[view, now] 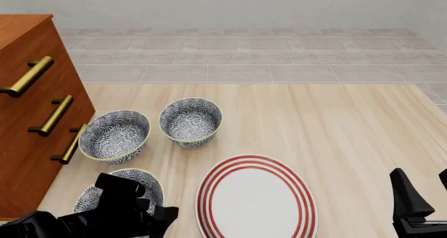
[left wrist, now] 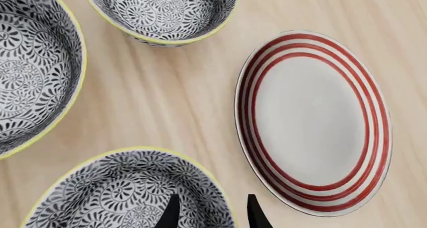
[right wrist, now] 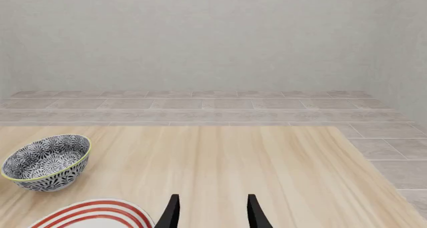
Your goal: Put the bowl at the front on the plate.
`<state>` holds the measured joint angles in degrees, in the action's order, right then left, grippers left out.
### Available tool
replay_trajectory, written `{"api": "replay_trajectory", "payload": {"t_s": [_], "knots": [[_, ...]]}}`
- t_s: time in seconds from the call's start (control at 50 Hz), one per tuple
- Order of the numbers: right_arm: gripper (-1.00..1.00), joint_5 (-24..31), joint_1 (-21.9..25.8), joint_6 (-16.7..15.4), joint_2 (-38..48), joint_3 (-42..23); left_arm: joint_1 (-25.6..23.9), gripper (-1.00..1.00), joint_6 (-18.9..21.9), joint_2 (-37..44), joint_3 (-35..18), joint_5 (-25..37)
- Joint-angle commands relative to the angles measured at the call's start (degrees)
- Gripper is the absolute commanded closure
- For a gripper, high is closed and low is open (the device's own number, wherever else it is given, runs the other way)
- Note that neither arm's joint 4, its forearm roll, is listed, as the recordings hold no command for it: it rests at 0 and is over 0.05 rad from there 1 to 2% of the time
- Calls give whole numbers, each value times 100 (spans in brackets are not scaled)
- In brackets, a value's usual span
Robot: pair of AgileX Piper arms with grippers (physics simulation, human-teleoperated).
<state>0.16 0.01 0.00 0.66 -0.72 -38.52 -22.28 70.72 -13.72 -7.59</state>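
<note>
Nearest the table's front edge at the left sits the bowl (view: 133, 181), dark floral with a yellowish rim, partly covered by my left arm (view: 122, 212). In the left wrist view my left gripper (left wrist: 212, 215) is open above this bowl (left wrist: 120, 188), one finger over its inside and the other just outside its rim on the plate's side. The plate (view: 255, 199), white with red rings, lies just right of the bowl and holds nothing; it also shows in the left wrist view (left wrist: 310, 123). My right gripper (view: 423, 190) hangs open and holds nothing at the front right.
Two more floral bowls stand behind the front one: one at the left (view: 115, 135) and one further right (view: 190, 121). A wooden drawer cabinet (view: 28, 117) with brass handles borders the table's left side. A grey tiled floor lies beyond the far edge.
</note>
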Motion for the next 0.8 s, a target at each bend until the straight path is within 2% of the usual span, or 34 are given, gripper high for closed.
{"api": "replay_trajectory", "payload": {"t_s": [0.02,0.22,0.24,0.44,0.54,0.66,0.8], "knots": [[-100,-9,0,0,-14,20,-35,-100,-24,347,-4,-283],[-100,-9,1,0,-13,20,-33,-100,-32,700,-22,-554],[-100,-9,1,1,-13,20,-18,100,-37,709,-20,-567],[-100,-9,-1,2,-15,20,16,100,25,523,-31,-384],[-100,-9,0,1,-13,20,37,100,95,226,-62,-75],[-100,-9,0,0,-14,20,41,100,217,-459,-167,635],[-100,-9,0,1,-14,20,103,100,508,-1739,-591,2148]]}}
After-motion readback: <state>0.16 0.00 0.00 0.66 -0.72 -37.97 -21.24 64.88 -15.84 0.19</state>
